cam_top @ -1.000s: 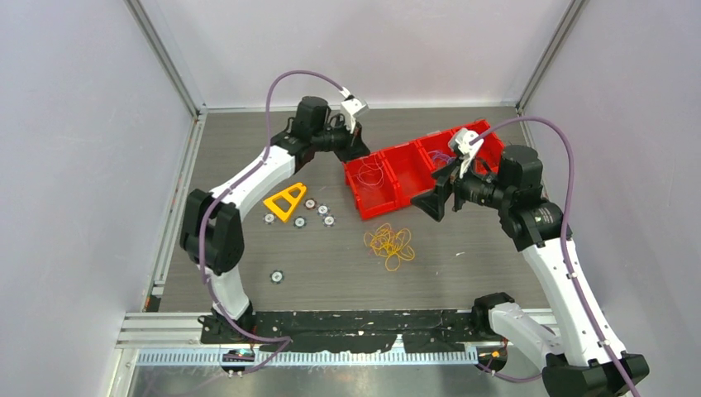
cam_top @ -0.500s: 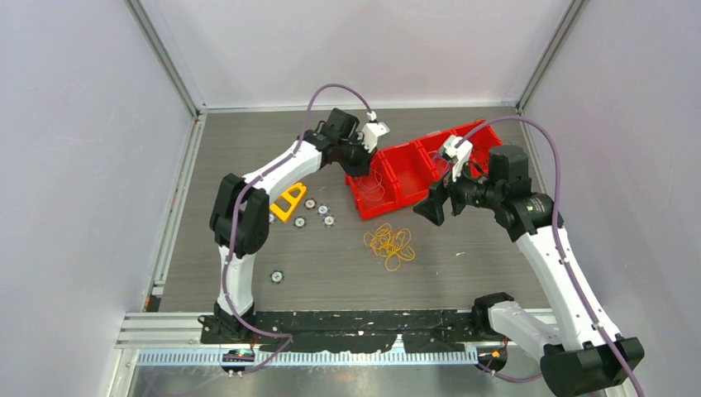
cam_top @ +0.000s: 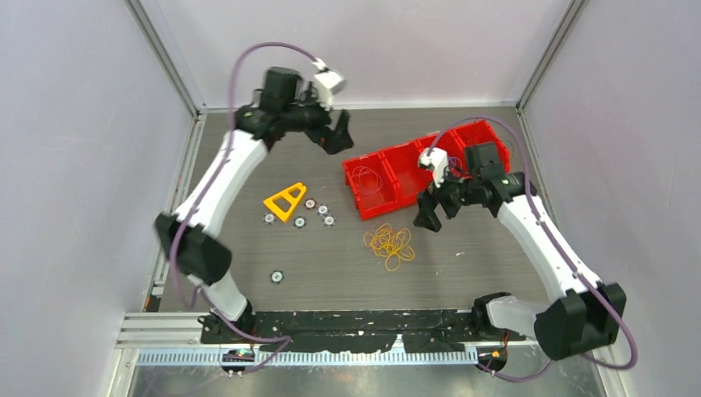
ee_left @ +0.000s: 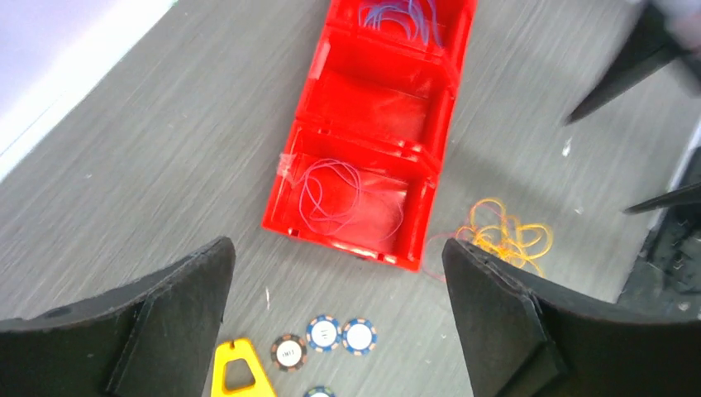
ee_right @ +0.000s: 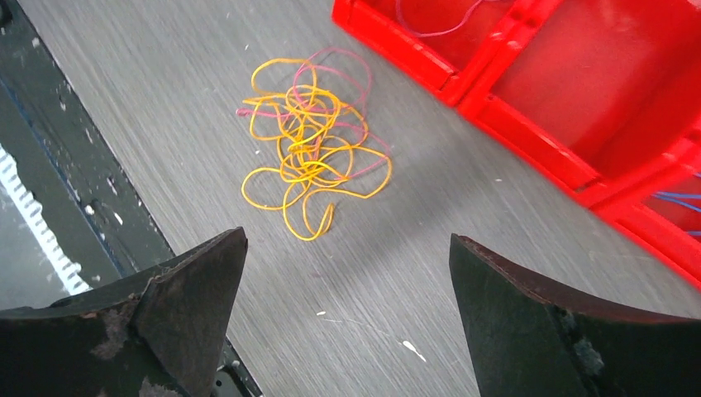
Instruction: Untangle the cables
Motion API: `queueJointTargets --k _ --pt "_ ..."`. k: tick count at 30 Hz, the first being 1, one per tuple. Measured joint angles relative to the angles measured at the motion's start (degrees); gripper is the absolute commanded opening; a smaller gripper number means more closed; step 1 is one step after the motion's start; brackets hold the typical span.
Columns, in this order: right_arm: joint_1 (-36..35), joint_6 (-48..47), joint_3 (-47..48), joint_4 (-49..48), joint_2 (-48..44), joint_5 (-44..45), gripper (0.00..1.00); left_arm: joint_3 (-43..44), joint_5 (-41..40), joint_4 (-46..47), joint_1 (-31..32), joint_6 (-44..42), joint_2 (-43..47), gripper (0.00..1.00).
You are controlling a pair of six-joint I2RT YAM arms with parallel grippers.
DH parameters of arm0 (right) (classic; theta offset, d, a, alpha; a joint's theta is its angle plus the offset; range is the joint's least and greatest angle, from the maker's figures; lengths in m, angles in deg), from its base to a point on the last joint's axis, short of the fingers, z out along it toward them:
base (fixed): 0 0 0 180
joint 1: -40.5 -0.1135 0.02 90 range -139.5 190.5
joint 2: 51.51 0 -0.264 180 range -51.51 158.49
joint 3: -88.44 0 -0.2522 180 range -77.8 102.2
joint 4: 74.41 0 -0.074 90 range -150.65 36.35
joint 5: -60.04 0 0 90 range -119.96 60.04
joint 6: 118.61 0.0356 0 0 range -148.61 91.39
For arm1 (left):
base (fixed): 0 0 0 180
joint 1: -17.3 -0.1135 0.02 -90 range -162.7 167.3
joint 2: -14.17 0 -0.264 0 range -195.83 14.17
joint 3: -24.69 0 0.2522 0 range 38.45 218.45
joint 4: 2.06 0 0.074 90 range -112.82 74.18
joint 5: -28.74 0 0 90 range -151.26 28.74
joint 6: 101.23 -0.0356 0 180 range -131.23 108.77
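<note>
A loose tangle of yellow-orange and pinkish cables [cam_top: 389, 242] lies on the grey table in front of a red four-compartment bin [cam_top: 388, 203]. Thin purple cable loops [ee_left: 339, 194] rest in the bin's nearest compartment, and blue loops [ee_left: 401, 12] lie in the third one. My left gripper [cam_top: 335, 136] hangs open and empty, high over the table behind and left of the bin. My right gripper [cam_top: 430, 211] is open and empty just right of the tangle, close to the bin's front. In the right wrist view the tangle [ee_right: 310, 149] lies ahead of the open right gripper [ee_right: 347, 240].
A yellow triangular piece [cam_top: 285, 201] and several round chips [cam_top: 318, 211] lie left of the bin, with one more chip [cam_top: 277, 276] nearer the front. A black rail [cam_top: 355, 318] runs along the near edge. Walls enclose the left, back and right sides.
The left arm swung up and back to the left, away from the bin, and its jaws opened. The right gripper moved down, closer to the tangle.
</note>
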Motion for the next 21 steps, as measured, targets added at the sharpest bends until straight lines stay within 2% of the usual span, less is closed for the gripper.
queueJointTargets --k 1,5,7,10,14,15,17,18,20,21 --pt "-0.81 -0.24 0.04 0.17 1.33 0.37 0.96 -1.44 1.18 0.37 -0.98 1.18 2.86 1.00" --pt "-8.85 -0.83 -0.04 -0.24 8.11 4.46 0.95 -18.86 6.25 6.36 -7.02 8.09 21.24 1.00" --pt "-12.74 -0.92 -0.15 -0.76 11.30 6.32 0.89 -27.10 7.04 9.31 -7.63 10.73 27.30 0.99" --pt "-17.05 -1.16 -0.11 -1.79 17.51 8.48 0.82 -39.12 7.89 12.68 -6.99 14.86 33.44 1.00" --pt "-17.94 -2.58 -0.17 -3.13 23.91 11.74 0.72 -48.65 8.66 15.21 -6.73 18.36 37.18 0.99" --pt "-17.90 -3.17 -0.28 -3.54 24.70 12.39 0.66 -49.75 8.90 15.72 -6.73 18.73 37.83 1.00" --pt "-17.79 -4.50 -0.57 -4.09 25.49 13.25 0.47 -51.19 9.99 16.85 -6.78 19.41 39.19 1.00" --pt "-17.75 -5.31 -0.70 -4.44 25.81 13.46 0.31 -51.32 10.64 17.53 -6.75 19.50 39.56 0.99" --pt "-17.75 -6.45 -0.81 -5.20 26.75 13.68 0.10 -51.34 11.67 19.28 -6.75 19.63 39.87 0.96" --pt "-17.75 -6.82 -0.81 -5.53 27.39 13.70 0.08 -51.36 12.00 19.89 -6.75 19.63 39.89 0.95"
